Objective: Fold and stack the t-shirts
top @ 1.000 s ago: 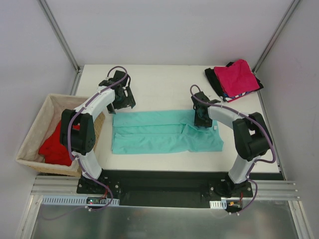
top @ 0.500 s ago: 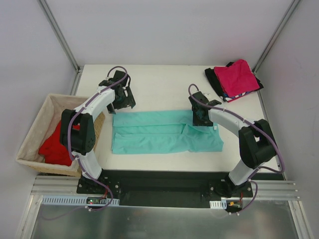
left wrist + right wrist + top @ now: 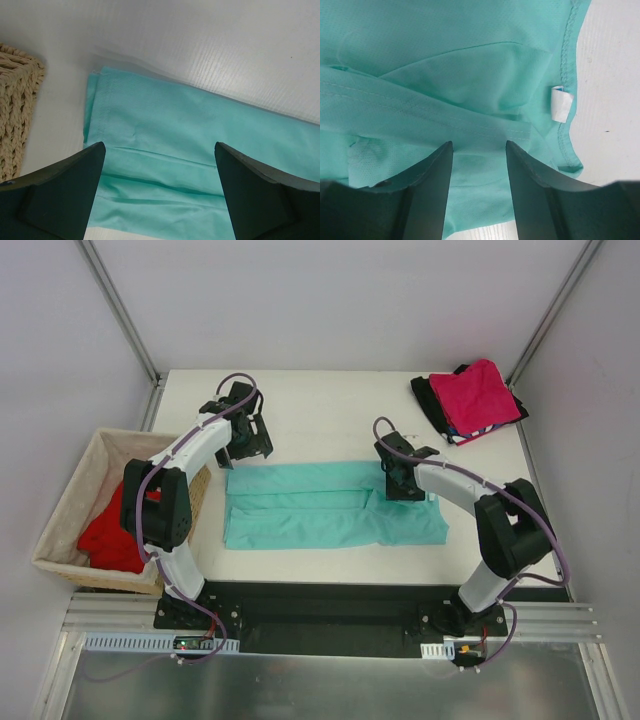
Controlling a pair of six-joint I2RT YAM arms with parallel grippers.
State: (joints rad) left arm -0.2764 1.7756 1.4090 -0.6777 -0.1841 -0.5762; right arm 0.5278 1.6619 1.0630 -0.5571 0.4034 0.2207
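Across the centre of the white table point(image 3: 330, 410) lies the teal-green short-sleeved cloth t-shirt point(image 3: 330, 505), folded into a long flat band, collar end to the right. The left claw point(image 3: 250, 448) hangs over the band's far-left corner, fingers spread wide w/ nothing btwn them; its wrist view shows that corner lying near the tan woven wicker basket point(image 3: 15, 100), not touching it. The right claw point(image 3: 400, 485) sits low over the collar end, fingers partly apart, flat cloth showing in the gap, none pinched; a small white neck tag point(image 3: 561, 103) lies just right of it. At the far-right corner the magenta-pink folded t-shirt point(image 3: 482, 392) rests on the black t-shirt point(image 3: 432, 400), well apart from the teal one; the bright red t-shirt point(image 3: 105, 535) lies crumpled in the basket, off the table's left edge.
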